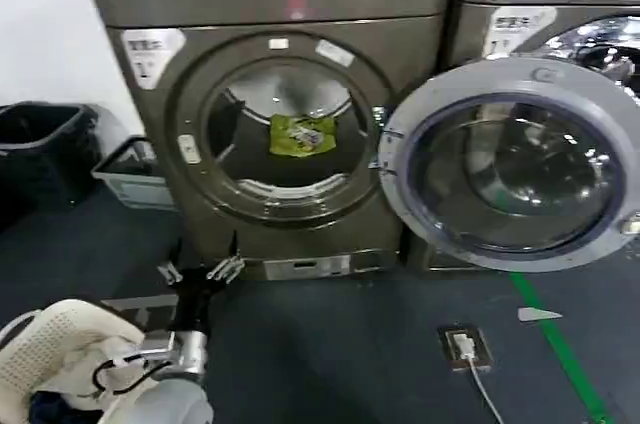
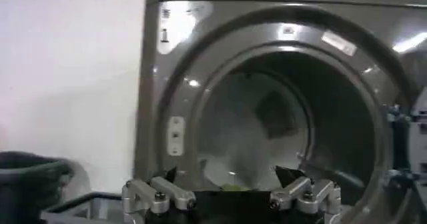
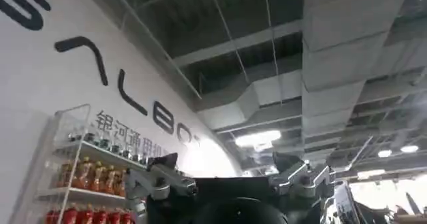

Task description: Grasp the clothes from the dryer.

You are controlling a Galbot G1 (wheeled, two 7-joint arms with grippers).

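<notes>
The bronze-grey dryer [image 1: 270, 4] stands ahead with its grey-rimmed glass door [image 1: 515, 166] swung wide to the right. Inside the round porthole lies the clothes [image 1: 302, 134], a small yellow-green piece with a pale print. In the left wrist view a sliver of the clothes [image 2: 233, 187] shows low in the drum. My left gripper [image 1: 198, 273] hangs open in front of the machine's lower left, below the porthole and apart from the clothes. The left gripper [image 2: 232, 193] has nothing between its fingers. My right gripper [image 3: 230, 179] is open and points up at a ceiling.
A second machine [image 1: 560, 4] stands to the right behind the open door. A dark bin [image 1: 45, 149] and a grey crate [image 1: 135, 176] sit at the left wall. A cream basket with fabrics [image 1: 55, 359] is at my lower left. A floor socket [image 1: 465, 347] and green tape [image 1: 560, 349] mark the floor.
</notes>
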